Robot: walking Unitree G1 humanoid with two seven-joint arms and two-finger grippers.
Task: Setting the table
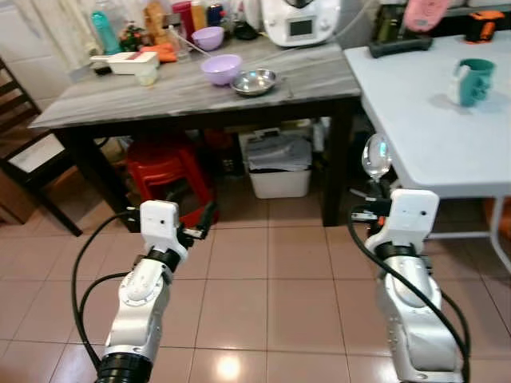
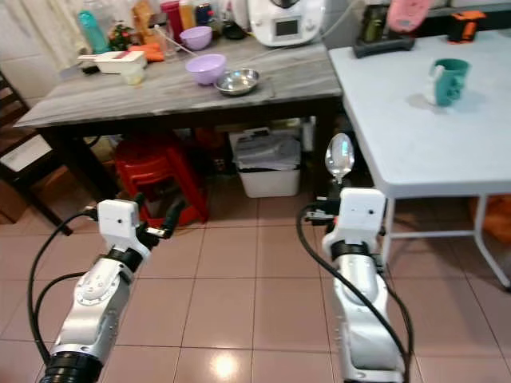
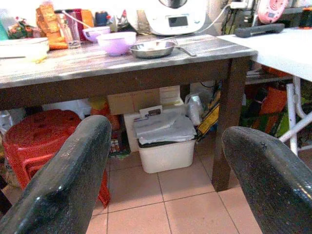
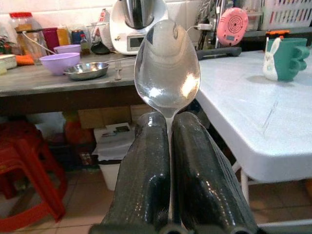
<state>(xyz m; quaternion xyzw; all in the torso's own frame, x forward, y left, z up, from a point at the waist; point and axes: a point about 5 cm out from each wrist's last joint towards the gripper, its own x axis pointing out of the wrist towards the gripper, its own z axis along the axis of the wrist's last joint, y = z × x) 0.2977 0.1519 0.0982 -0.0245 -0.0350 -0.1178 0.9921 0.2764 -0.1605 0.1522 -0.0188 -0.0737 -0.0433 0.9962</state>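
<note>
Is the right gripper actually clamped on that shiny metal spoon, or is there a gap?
Touching. The right wrist view shows the right gripper with its black fingers closed together on the shiny metal spoon, whose neck disappears between them.

A shiny metal spoon (image 4: 167, 68) stands upright, bowl up, its handle pinched between the right gripper's (image 4: 170, 127) closed fingers, off the white table's (image 1: 431, 120) near left edge, above the floor.
</note>
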